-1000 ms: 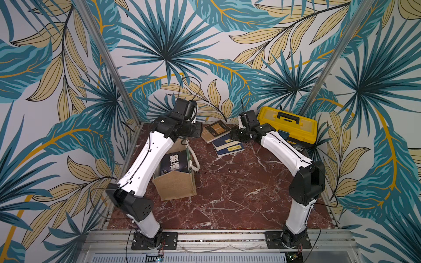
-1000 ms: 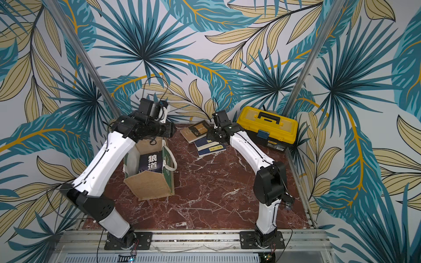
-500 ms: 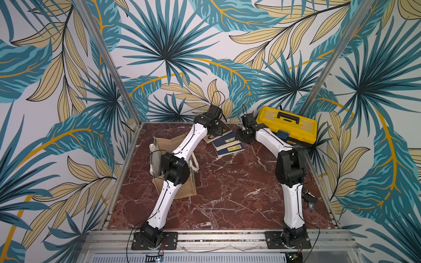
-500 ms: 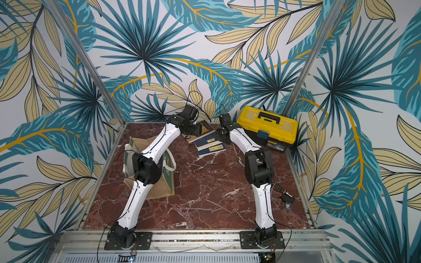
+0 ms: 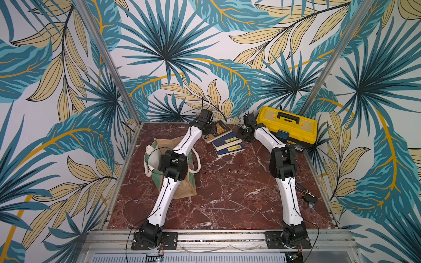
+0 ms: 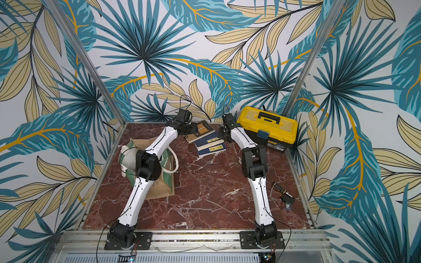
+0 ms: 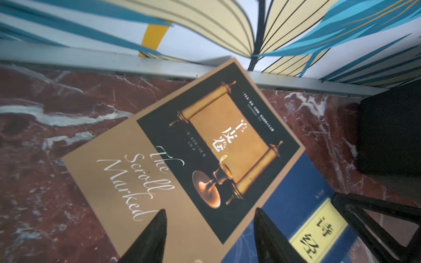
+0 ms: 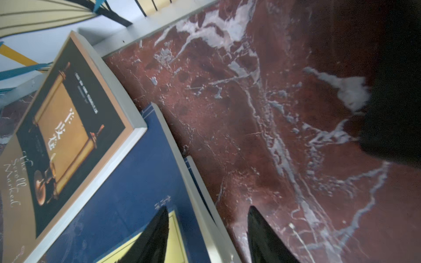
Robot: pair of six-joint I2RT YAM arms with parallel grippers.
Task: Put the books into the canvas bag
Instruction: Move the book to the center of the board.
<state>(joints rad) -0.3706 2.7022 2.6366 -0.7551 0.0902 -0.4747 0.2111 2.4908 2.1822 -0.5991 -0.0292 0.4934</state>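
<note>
A small stack of books lies at the back of the red marble table. A tan-brown book (image 5: 220,130) (image 7: 182,159) is on top, and two navy books with yellow labels (image 5: 228,145) (image 8: 127,193) are fanned out beneath it. My left gripper (image 7: 210,210) (image 5: 213,128) is open, hovering over the tan book's near corner. My right gripper (image 8: 207,207) (image 5: 245,134) is open and straddles a navy book's edge, with one finger over the yellow label and the other over the marble. The canvas bag (image 5: 189,189) (image 6: 164,186) stands at the left. The left arm hides its inside.
A yellow-and-black toolbox (image 5: 287,127) (image 6: 266,128) sits in the back right corner, close to the right of the right gripper. A small black gadget with a cable (image 5: 308,198) lies near the right edge. The back wall's rail (image 7: 136,66) runs just behind the books.
The left arm has swung from above the bag across to the book stack and its jaws have widened. The right arm has straightened, and its gripper has stayed beside the books.
</note>
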